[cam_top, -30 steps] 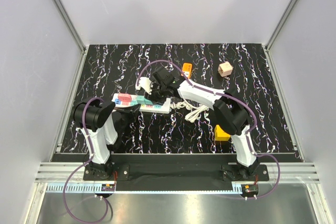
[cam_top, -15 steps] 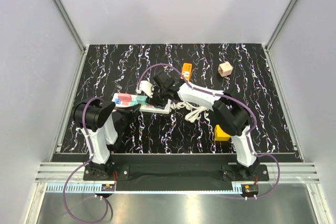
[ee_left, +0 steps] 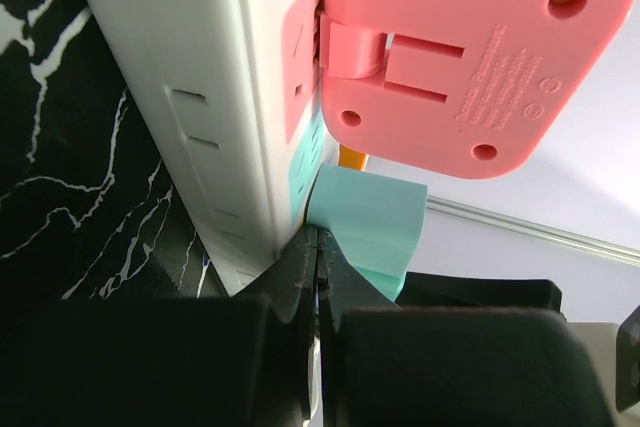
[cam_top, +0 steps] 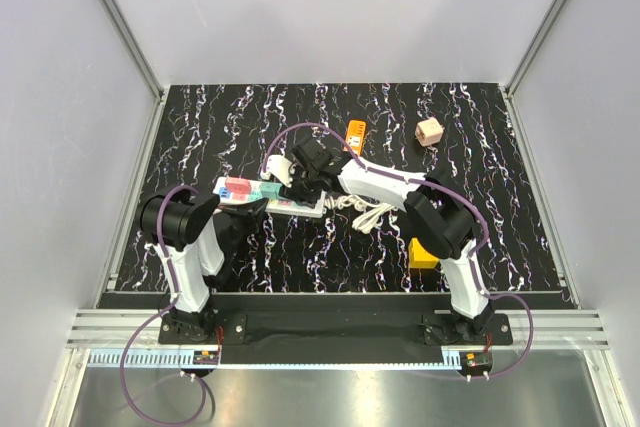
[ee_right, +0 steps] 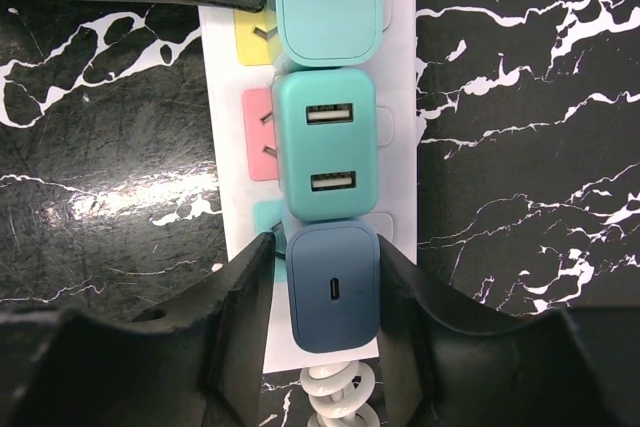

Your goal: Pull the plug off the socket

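The long white power strip [cam_top: 300, 209] lies left of centre with a pink plug [cam_top: 237, 187] and teal plugs [cam_top: 268, 190] in it. In the right wrist view the strip [ee_right: 400, 97] carries two teal plugs [ee_right: 328, 142] and a dark blue plug [ee_right: 333, 287] at the cord end. My right gripper [ee_right: 326, 252] is open and straddles the dark blue plug; its right finger touches it, with a thin gap on the left. My left gripper [ee_left: 318, 247] is shut and empty, its tips against the strip's side [ee_left: 200, 77] by a teal plug [ee_left: 365, 217], below the pink plug [ee_left: 470, 47].
The strip's coiled white cord [cam_top: 350, 202] runs right into a loose bundle [cam_top: 372, 215]. A short orange power strip [cam_top: 356, 131] and a wooden cube [cam_top: 430, 131] lie at the back. A yellow block [cam_top: 423, 253] sits by the right arm.
My right gripper has shifted slightly over the strip's cord end. The left arm and the strip have not visibly moved.
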You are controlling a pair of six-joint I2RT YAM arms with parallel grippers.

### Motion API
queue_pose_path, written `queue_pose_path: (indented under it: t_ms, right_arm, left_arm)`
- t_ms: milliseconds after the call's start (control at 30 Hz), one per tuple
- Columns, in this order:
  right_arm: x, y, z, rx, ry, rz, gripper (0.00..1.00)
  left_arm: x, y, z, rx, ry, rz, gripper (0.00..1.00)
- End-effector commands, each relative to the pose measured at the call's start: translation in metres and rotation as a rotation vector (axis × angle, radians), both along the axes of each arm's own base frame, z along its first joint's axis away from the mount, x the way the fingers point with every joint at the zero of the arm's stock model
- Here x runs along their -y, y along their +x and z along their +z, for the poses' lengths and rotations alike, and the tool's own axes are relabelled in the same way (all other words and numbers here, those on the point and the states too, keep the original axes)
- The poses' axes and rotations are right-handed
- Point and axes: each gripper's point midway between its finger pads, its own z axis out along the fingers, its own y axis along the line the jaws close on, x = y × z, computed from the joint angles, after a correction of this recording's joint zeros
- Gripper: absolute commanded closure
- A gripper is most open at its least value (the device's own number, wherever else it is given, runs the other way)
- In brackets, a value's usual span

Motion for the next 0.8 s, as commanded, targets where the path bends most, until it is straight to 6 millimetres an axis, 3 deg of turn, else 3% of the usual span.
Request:
queue_pose_path:
  t_ms: [0, 33, 100, 167, 200, 333, 400, 533, 767]
  right_arm:
    - [-0.011, -0.004, 0.009, -0.004, 0.02, 0.003, 0.53]
    - [-0.011, -0.003, 0.011, -0.002, 0.024, -0.002, 0.55]
    - [-0.012, -0.002, 0.014, 0.001, 0.029, -0.009, 0.71]
    - [-0.012, -0.003, 0.019, 0.002, 0.037, -0.021, 0.93]
    - [-0.012, -0.003, 0.02, -0.001, 0.04, -0.033, 1.0]
    - [-0.012, -0.009, 0.028, 0.015, 0.041, -0.046, 1.0]
    - [-0.012, -0.008, 0.03, 0.026, 0.048, -0.075, 1.0]
    - [-0.017, -0.01, 0.047, 0.032, 0.108, -0.086, 1.0]
    - [-0.024, -0.017, 0.06, -0.004, 0.159, -0.082, 1.0]
  left_arm:
    - [-0.02, -0.047, -0.046, -0.157, 0.139, 0.01, 1.0]
    - [-0.021, -0.048, -0.048, -0.165, 0.142, 0.013, 1.0]
    - [-0.022, -0.046, -0.046, -0.161, 0.149, 0.019, 1.0]
    - [-0.023, -0.049, -0.054, -0.199, 0.165, 0.018, 1.0]
    - [-0.022, -0.047, -0.054, -0.202, 0.173, 0.017, 1.0]
    - [-0.026, -0.057, -0.068, -0.297, 0.223, 0.019, 1.0]
    - [-0.024, -0.048, -0.065, -0.294, 0.231, 0.024, 1.0]
    - [-0.025, -0.051, -0.069, -0.321, 0.242, 0.023, 1.0]
    - [-0.023, -0.049, -0.075, -0.368, 0.278, 0.008, 1.0]
